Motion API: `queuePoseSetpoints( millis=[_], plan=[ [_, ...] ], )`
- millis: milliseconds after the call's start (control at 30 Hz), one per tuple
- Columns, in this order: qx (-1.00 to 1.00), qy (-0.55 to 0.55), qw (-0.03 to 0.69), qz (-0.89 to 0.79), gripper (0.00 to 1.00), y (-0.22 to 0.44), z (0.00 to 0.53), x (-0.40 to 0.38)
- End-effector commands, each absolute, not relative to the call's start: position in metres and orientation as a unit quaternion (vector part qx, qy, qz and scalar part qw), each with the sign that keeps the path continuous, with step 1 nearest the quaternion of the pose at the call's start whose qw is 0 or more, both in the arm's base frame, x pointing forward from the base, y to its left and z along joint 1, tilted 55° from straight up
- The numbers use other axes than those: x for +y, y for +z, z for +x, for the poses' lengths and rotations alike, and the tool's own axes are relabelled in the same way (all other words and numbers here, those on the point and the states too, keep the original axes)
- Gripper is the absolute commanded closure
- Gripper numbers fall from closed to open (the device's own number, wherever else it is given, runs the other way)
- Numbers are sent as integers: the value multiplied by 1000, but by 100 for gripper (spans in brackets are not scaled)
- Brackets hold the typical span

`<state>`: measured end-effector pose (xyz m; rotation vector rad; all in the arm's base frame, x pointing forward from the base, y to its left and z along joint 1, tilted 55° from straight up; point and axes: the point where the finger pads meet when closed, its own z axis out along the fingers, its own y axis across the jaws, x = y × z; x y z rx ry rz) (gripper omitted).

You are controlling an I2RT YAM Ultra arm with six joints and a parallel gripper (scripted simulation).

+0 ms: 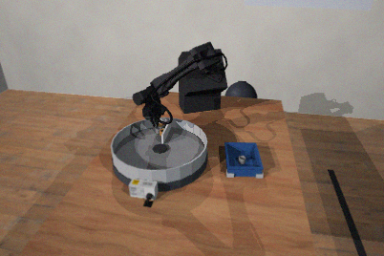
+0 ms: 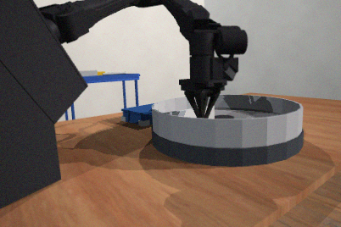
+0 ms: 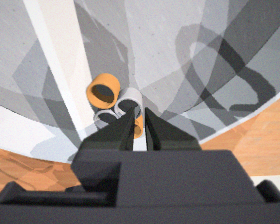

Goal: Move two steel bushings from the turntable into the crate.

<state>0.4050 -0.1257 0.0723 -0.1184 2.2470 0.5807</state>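
Note:
The turntable (image 1: 158, 176) (image 2: 254, 134) is a round tray with a high grey wall. In the wrist view, two grey steel bushings (image 3: 135, 96) (image 3: 100, 114) lie close together inside it, beside a large orange bushing (image 3: 110, 80). A smaller orange bushing (image 3: 138, 130) is partly hidden behind the fingers. My gripper (image 2: 204, 117) (image 3: 139, 112) points down inside the turntable wall, its fingertips close by the nearer steel bushing. The fingers are nearly together with nothing between them. The blue crate (image 1: 245, 171) (image 2: 137, 116) holds one light grey bushing (image 1: 242, 160).
A white upright divider (image 1: 164, 135) (image 3: 61, 55) stands inside the turntable, beside the bushings. A grey control box (image 1: 143, 189) sits at the turntable's front. The crate stands to the turntable's right in the top view. The turntable's wall rises around the gripper.

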Motion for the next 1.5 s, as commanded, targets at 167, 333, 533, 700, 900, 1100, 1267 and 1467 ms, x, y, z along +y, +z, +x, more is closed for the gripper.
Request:
queuePoseSetpoints(
  millis=[167,333,533,700,900,1100,1267,1467],
  plan=[
    [883,214,415,-45,87,85,411,-140],
    [883,214,415,-45,87,85,411,-140],
    [883,214,415,-45,87,85,411,-140],
    [886,219,406,-49,87,74,417,-131],
    [886,221,405,-48,87,70,420,-127],
    [886,221,405,-48,87,69,420,-127],
    [886,220,405,-49,87,69,420,-127],
    [883,215,414,-44,87,77,418,-134]
  ],
)
